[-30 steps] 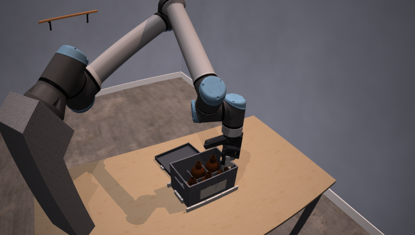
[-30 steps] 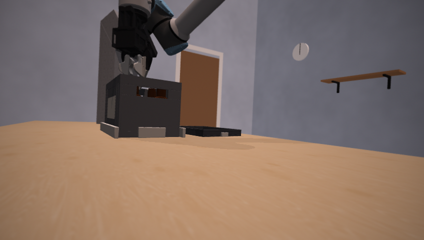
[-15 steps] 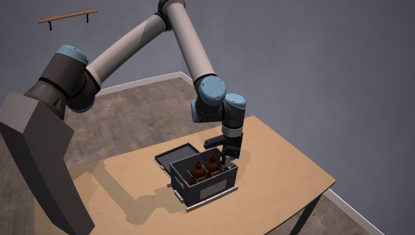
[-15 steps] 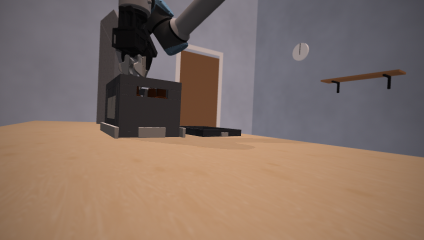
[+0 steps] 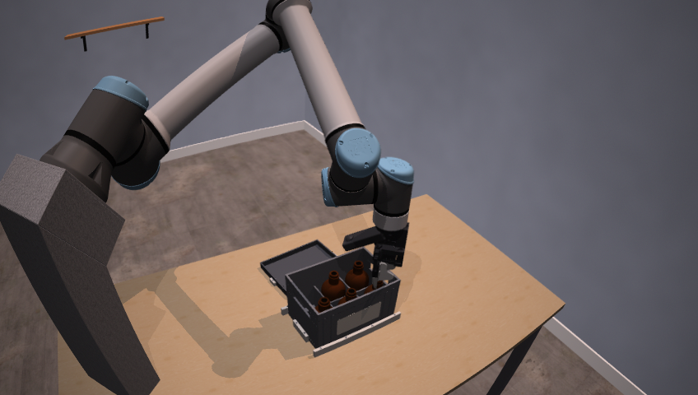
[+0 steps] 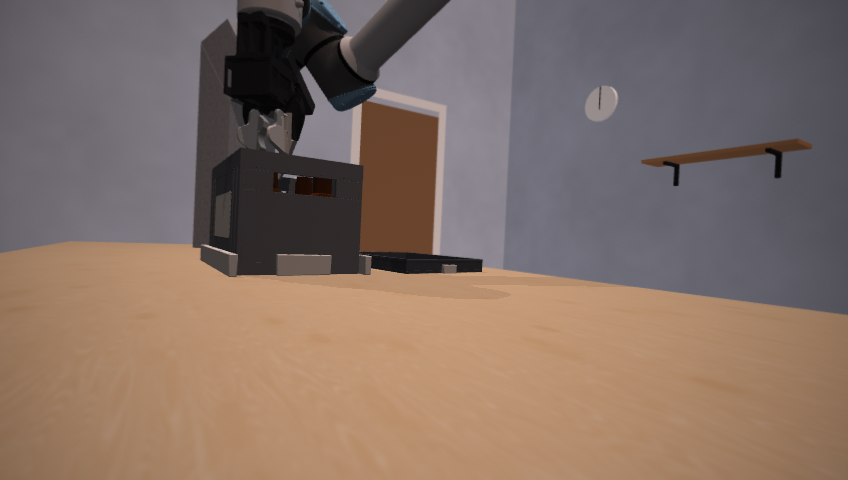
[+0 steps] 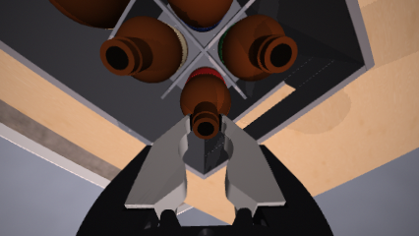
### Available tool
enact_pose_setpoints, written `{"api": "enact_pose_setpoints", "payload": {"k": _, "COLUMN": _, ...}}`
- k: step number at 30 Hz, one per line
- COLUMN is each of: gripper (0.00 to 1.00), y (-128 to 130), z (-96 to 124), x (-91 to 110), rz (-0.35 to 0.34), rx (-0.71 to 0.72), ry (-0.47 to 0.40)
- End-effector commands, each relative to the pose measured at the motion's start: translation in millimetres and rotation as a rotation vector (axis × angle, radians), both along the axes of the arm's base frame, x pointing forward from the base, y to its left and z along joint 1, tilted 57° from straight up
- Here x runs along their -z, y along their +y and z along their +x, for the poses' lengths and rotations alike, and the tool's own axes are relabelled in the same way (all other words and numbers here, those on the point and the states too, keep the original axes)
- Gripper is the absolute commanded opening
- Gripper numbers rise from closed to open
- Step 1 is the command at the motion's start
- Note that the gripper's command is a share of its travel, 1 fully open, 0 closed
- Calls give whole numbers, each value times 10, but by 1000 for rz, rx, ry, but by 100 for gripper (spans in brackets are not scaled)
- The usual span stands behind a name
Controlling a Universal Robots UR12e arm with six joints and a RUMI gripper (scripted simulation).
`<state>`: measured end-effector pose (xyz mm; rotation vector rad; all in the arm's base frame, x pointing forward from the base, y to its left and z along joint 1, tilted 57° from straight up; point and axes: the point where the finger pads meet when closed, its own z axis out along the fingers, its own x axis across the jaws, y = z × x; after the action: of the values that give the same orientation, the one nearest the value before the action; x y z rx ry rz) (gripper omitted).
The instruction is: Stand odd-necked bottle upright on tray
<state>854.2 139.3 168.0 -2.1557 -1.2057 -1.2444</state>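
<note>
the grey two-jaw gripper point(image 5: 376, 282) point(image 7: 206, 115), nearly closed, grips a brown glass bottle point(image 7: 206, 100) by its neck inside the dark grey rectangular crate point(image 5: 304, 313) point(image 6: 297, 231); lifting, standing it on the black shallow tray point(image 5: 300, 262) point(image 6: 428, 263) and release remain.

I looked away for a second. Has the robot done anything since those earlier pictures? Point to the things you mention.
Nothing that I can see. The pincer point(image 5: 378, 285) point(image 7: 206, 115) is in the same spot over the crate point(image 5: 342, 318) point(image 6: 297, 231) point(image 7: 366, 39), shut on the neck of the red-ringed bottle point(image 7: 206, 98). The crate and the tray point(image 5: 299, 262) point(image 6: 425, 262) haven't shifted either.
</note>
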Motion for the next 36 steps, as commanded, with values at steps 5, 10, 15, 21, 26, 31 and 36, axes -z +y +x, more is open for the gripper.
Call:
{"api": "enact_pose_setpoints", "payload": {"k": 5, "gripper": 0, "y": 6, "z": 14, "x": -5, "rz": -1, "rx": -1, "ry": -1}}
{"api": "enact_pose_setpoints", "payload": {"k": 10, "gripper": 0, "y": 6, "z": 14, "x": -5, "rz": -1, "rx": -1, "ry": -1}}
{"api": "enact_pose_setpoints", "payload": {"k": 15, "gripper": 0, "y": 6, "z": 14, "x": -5, "rz": -1, "rx": -1, "ry": -1}}
{"api": "enact_pose_setpoints", "payload": {"k": 21, "gripper": 0, "y": 6, "z": 14, "x": -5, "rz": -1, "rx": -1, "ry": -1}}
{"api": "enact_pose_setpoints", "payload": {"k": 26, "gripper": 38, "y": 6, "z": 14, "x": -5, "rz": -1, "rx": -1, "ry": -1}}
{"api": "enact_pose_setpoints", "payload": {"k": 31, "gripper": 38, "y": 6, "z": 14, "x": -5, "rz": -1, "rx": -1, "ry": -1}}
{"api": "enact_pose_setpoints", "payload": {"k": 36, "gripper": 38, "y": 6, "z": 14, "x": -5, "rz": -1, "rx": -1, "ry": -1}}
